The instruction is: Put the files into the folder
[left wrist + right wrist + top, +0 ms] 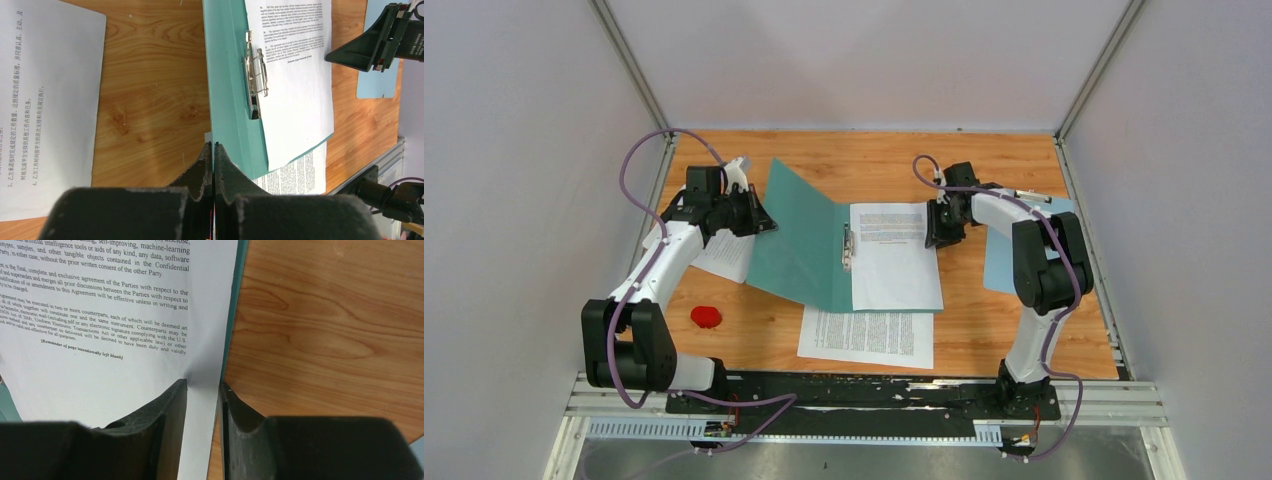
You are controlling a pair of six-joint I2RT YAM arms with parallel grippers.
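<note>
The teal folder (809, 245) lies open in the middle of the table, its metal fastener (255, 80) along the spine. My left gripper (762, 222) (213, 146) is shut on the edge of the folder's left cover and holds it raised. One printed sheet (894, 260) (100, 365) lies on the right cover. My right gripper (944, 225) (204, 385) is open, its jaws either side of that sheet's right edge and the cover's rim. A second sheet (867, 335) lies in front of the folder, a third (729, 255) (45, 100) under my left arm.
A light blue clipboard (1002, 262) lies at the right, partly under my right arm. A small red object (706, 317) sits at the front left. White walls stand close on both sides and at the back.
</note>
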